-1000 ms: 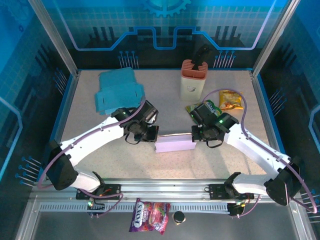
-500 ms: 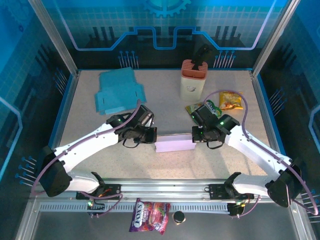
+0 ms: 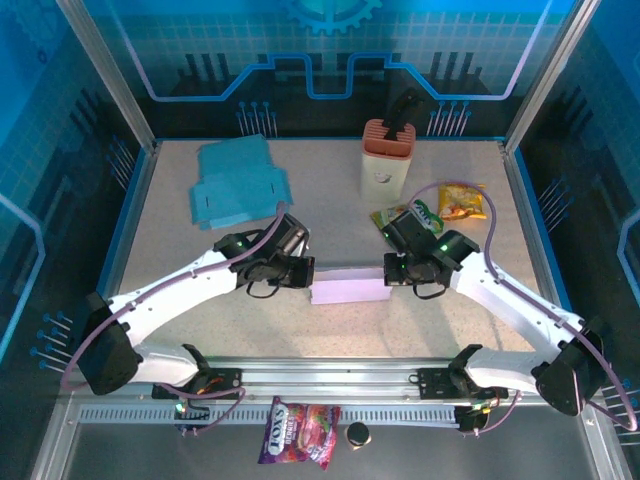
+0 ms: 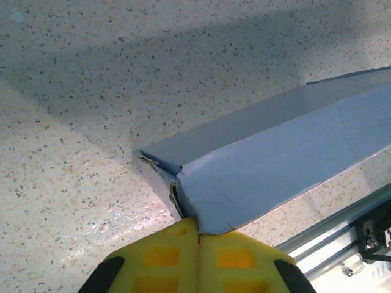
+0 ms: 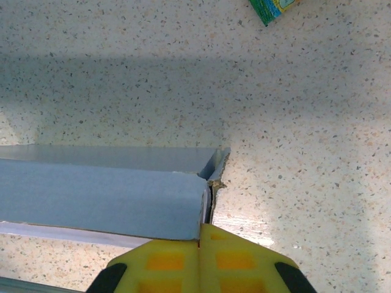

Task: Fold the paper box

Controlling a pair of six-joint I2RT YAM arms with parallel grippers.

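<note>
Box (image 3: 350, 290) lies on the table (image 3: 330, 210) in the top view, left gripper (image 3: 303, 272) at its left end, right gripper (image 3: 392, 270) at its right. From the left wrist we see its 2 yellow fingers (image 4: 153, 256) pressed together, tips touching a corner of the box (image 4: 275, 159). From the right wrist, fingers (image 5: 244, 259) likewise pressed together against an end of the box (image 5: 98, 195).

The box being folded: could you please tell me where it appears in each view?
Top external: box at table centre.
Left wrist: box runs from bottom centre to right edge.
Right wrist: box spans left edge to centre.
Shared landmark: speckled table.
</note>
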